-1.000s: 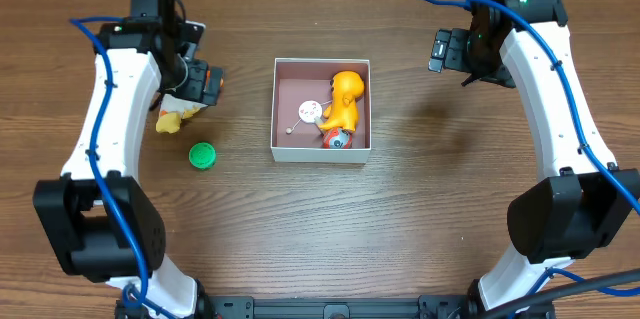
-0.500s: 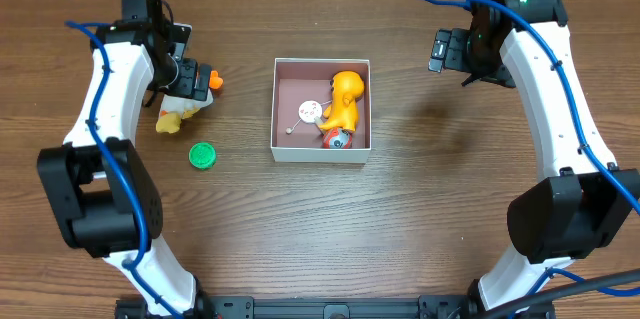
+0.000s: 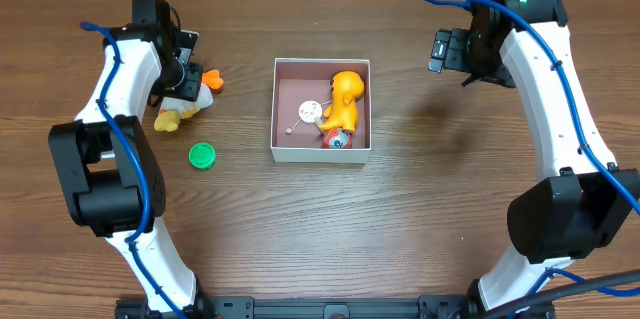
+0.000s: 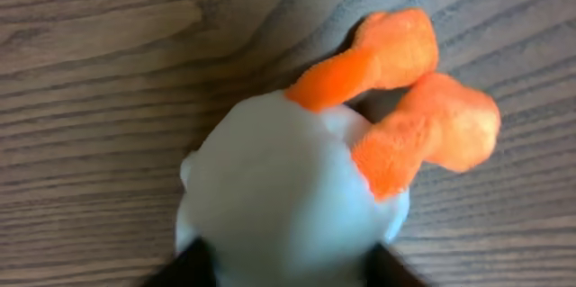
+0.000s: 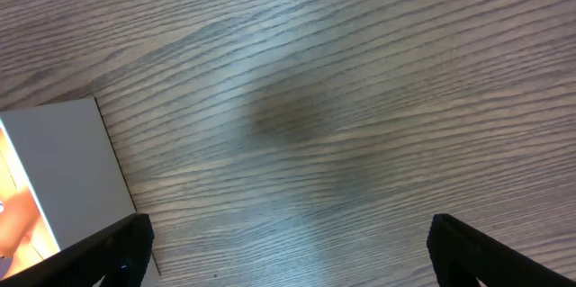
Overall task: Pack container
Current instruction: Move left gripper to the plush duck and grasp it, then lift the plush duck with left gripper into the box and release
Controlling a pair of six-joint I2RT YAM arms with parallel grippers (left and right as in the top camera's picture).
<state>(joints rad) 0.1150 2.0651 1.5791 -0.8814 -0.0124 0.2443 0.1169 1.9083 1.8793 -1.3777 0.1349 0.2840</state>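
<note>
The container (image 3: 320,154) sits open at the middle of the table (image 3: 400,219) in the overhead view, white walls around a pink-brown floor. Inside it a yellow figure (image 3: 347,94) lies along the right side. A small white disc (image 3: 310,111) is beside the figure, and a red and blue piece (image 3: 337,138) is partly tucked under its lower end; what that piece is cannot be made out. Well to the left of the box, the left gripper (image 3: 188,77) hangs over a plush toy (image 3: 210,81) and covers most of it, so only orange feet, a yellowish end and parts of the white body show. A green cap (image 3: 203,156) lies near, below the toy. The right gripper (image 3: 450,51) is off to the box's upper right, too dark to read here.

In the left wrist view the plush toy (image 4: 288,197) fills the picture, blurred, with a white body and two orange feet. The left gripper (image 4: 288,269) shows only two dark tips at the bottom edge, one on each side of the body. Whether they squeeze it cannot be told.

In the right wrist view the right gripper (image 5: 288,227) is spread wide over bare wood, with nothing between its fingers (image 5: 117,242). A corner of the container (image 5: 63,170) is cut off at the left edge.
</note>
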